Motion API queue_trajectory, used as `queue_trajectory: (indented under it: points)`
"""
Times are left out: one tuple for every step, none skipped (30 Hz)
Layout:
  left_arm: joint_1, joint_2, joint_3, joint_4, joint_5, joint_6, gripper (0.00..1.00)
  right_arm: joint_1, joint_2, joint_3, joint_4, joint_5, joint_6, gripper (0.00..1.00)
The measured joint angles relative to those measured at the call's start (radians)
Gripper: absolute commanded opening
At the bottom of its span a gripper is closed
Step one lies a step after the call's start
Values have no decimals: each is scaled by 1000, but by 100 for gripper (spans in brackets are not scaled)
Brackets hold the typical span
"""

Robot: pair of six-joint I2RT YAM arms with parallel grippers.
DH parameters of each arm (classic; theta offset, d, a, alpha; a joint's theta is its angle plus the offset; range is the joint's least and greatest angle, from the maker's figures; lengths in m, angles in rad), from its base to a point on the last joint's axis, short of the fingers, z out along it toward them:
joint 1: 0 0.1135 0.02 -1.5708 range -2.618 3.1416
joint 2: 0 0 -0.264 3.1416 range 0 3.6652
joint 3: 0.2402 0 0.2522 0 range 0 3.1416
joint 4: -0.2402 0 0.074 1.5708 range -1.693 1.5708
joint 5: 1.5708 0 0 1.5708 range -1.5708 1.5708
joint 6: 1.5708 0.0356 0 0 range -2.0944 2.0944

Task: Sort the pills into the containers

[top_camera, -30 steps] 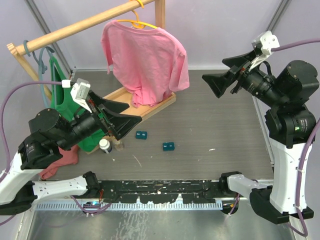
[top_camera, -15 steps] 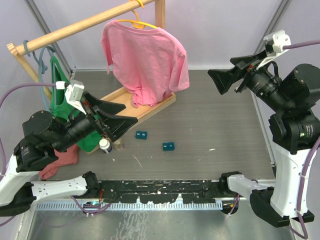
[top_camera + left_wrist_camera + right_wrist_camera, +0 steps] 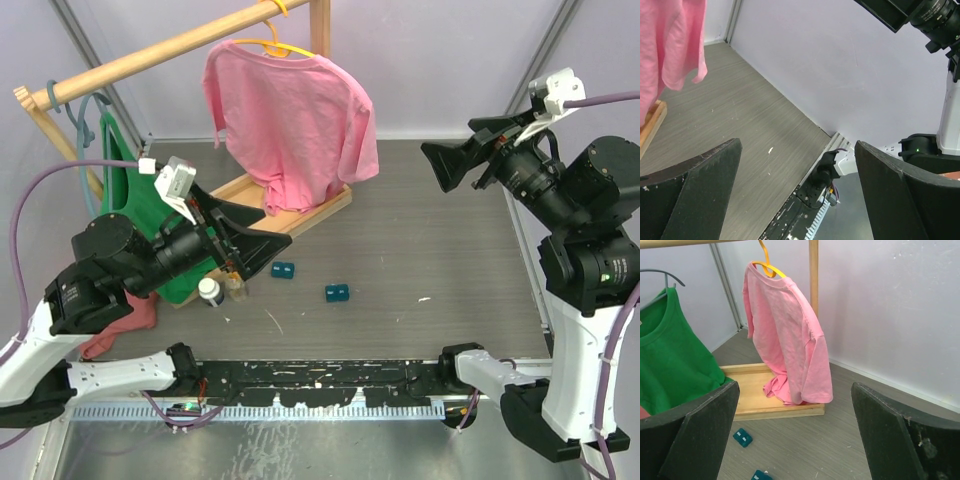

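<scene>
Two small teal containers lie on the grey table, one (image 3: pixel 283 269) (image 3: pixel 742 437) to the left and one (image 3: pixel 337 292) (image 3: pixel 761 475) nearer the middle. No pill shows clearly. A tiny white bit (image 3: pixel 424 299) (image 3: pixel 770 149) lies on the table to the right of them. My left gripper (image 3: pixel 272 228) (image 3: pixel 797 150) hangs open in the air just left of the containers, nothing between its fingers. High at the right, my right gripper (image 3: pixel 437 165) (image 3: pixel 795 387) is open and empty, facing the clothes rack.
A white-capped bottle (image 3: pixel 210 291) and a small amber vial (image 3: pixel 236 288) stand under the left gripper. A wooden rack (image 3: pixel 300 215) at the back holds a pink shirt (image 3: pixel 290 110) and a green shirt (image 3: pixel 125 185). A pinkish cloth (image 3: pixel 125 322) lies at the left.
The left gripper has shifted slightly right and towards the back. The right gripper has drawn back to the right and a little higher. Both stayed open.
</scene>
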Motion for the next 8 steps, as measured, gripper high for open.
queue_trajectory:
  points:
    - [0, 2, 0, 0, 0, 2, 98, 0, 4, 0, 0, 3, -1, 100]
    - [0, 5, 0, 0, 0, 3, 98, 0, 5, 0, -2, 6, -2, 100]
    - [0, 6, 0, 0, 0, 5, 98, 0, 8, 0, -2, 8, -4, 100]
    - [0, 8, 0, 0, 0, 7, 98, 0, 11, 0, -2, 10, -5, 100]
    - [0, 9, 0, 0, 0, 11, 98, 0, 12, 0, -2, 11, -8, 100]
    - [0, 11, 0, 0, 0, 16, 98, 0, 17, 0, -2, 13, -11, 100]
    - [0, 13, 2, -1, 0, 23, 98, 0, 19, 0, -3, 13, -15, 100]
    - [0, 17, 4, -1, 0, 27, 98, 0, 24, 0, -3, 13, -22, 100]
